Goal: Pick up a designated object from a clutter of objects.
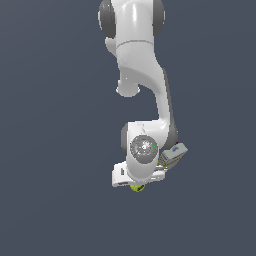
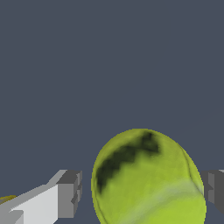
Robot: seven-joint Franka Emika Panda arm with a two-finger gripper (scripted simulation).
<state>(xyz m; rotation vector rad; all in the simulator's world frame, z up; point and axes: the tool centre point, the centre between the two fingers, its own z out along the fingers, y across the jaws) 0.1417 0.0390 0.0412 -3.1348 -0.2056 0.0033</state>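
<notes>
The designated object, a yellow-green tennis ball (image 2: 148, 183) with a dark printed mark, fills the space between my gripper's (image 2: 142, 192) two grey fingertips in the wrist view. One fingertip (image 2: 68, 194) stands a narrow gap off the ball, and the other fingertip (image 2: 214, 190) sits right at its edge. The jaws are spread wide around it. In the exterior view only a sliver of the ball (image 1: 137, 188) peeks out under the white hand, whose fingers are hidden. My wrist camera, a small grey box (image 1: 174, 154), is mounted on the hand, toward the exterior view's right.
The arm's white links (image 1: 145, 75) reach down from the top of the exterior view over a plain dark grey surface (image 1: 50, 150). A thin yellow sliver (image 2: 6, 199) shows at the wrist view's edge behind one finger.
</notes>
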